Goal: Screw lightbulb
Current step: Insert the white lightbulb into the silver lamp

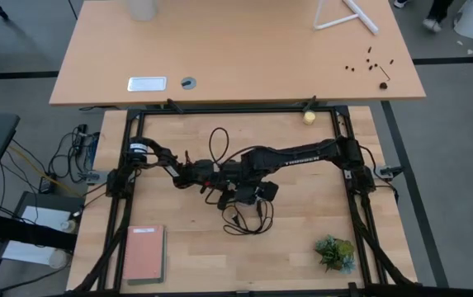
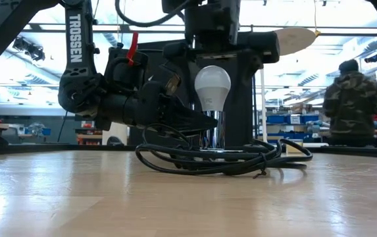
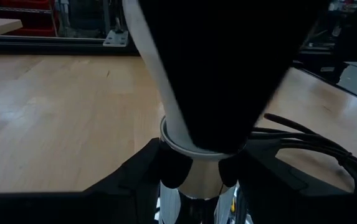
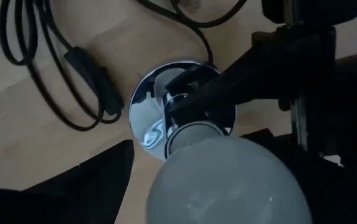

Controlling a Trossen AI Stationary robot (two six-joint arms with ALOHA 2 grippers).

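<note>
The lightbulb (image 2: 212, 87) stands upright in the socket (image 4: 182, 112), apparently seated. The left gripper (image 3: 197, 171) clamps the socket stem below it; the right gripper (image 4: 228, 205) straddles the bulb, fingers apart. Tightening may remain.

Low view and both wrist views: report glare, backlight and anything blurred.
Low view: bright windows behind backlight the arms into silhouettes, while the lightbulb stays clearly lit. Left wrist view: a dark shape close to the lens blocks the upper middle of the frame. Right wrist view: the bulb is soft and out of focus; the silver socket disc shows mirror reflections.
</note>
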